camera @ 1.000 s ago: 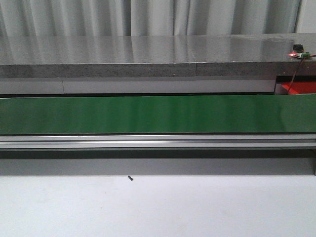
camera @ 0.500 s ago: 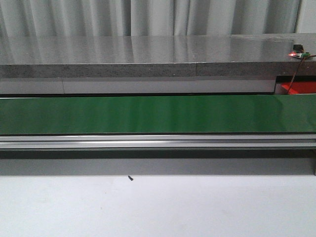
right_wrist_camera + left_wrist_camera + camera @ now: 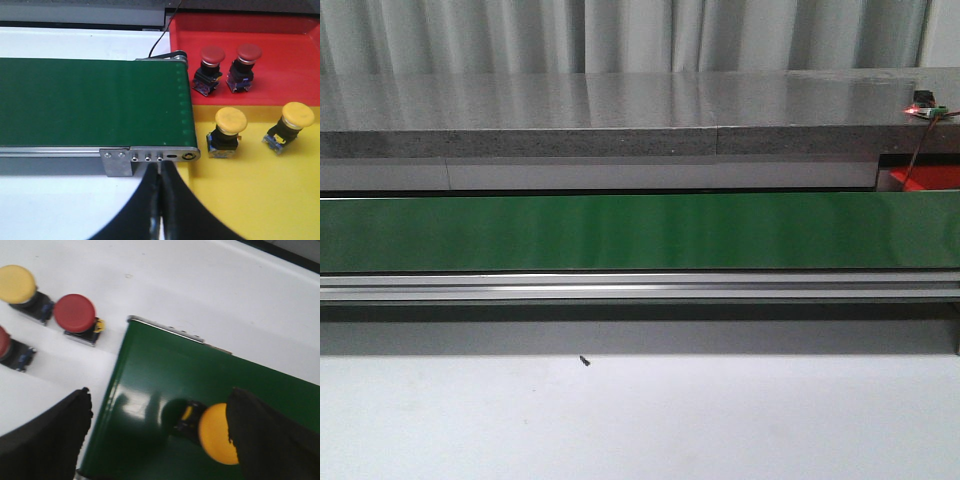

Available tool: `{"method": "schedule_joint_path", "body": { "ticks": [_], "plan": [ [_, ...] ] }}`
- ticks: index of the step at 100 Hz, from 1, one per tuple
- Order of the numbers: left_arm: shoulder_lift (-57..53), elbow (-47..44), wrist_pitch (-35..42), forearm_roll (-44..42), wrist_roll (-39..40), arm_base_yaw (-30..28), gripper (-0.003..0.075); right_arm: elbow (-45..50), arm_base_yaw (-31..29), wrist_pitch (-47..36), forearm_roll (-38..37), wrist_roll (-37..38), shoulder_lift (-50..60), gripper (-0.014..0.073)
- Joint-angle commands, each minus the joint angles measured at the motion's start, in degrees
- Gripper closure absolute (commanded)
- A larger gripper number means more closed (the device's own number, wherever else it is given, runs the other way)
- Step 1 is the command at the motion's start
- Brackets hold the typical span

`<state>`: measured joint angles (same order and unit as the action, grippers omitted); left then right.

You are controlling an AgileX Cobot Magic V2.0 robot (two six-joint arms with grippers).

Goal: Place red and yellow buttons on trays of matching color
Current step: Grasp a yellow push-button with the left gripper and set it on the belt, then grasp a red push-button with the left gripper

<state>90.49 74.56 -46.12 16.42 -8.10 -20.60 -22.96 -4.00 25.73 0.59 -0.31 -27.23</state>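
Conveyor belt: green band across mid-frame.
Red tray: upper right; two red buttons.
Yellow tray: lower right; two yellow buttons.
Belt button: yellow, between left tool fingers, spread wide, empty.
Right tool: fingers closed together, empty.

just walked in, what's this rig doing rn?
Sorting push buttons by color via a green conveyor belt. The left gripper is open over a yellow button lying on the belt's end; more red and yellow buttons wait on the white table beside it. At the other end, the right gripper is shut and empty. Two red buttons sit on the red tray, two yellow on the yellow tray.
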Motion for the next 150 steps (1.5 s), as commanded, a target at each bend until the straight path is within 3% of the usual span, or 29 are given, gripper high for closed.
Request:
{"method": "schedule_joint_path", "body": {
  "ticks": [1, 47, 150],
  "plan": [
    [-2.62, 1.37, 1.58, -0.16, 0.18, -2.65, 0.0173, -1.64, 0.06, -3.72, -0.2, -0.44, 0.0, 0.0652],
    [-0.49, 1.37, 4.94, -1.63, 0.18, -13.56, 0.0173, -1.64, 0.06, -3.72, -0.2, -0.44, 0.0, 0.0652],
    [19.13, 5.27, 18.14, 0.69, 0.18, -13.59, 0.0173, -1.64, 0.06, -3.72, -0.2, -0.44, 0.0, 0.0652]
  ]
}}
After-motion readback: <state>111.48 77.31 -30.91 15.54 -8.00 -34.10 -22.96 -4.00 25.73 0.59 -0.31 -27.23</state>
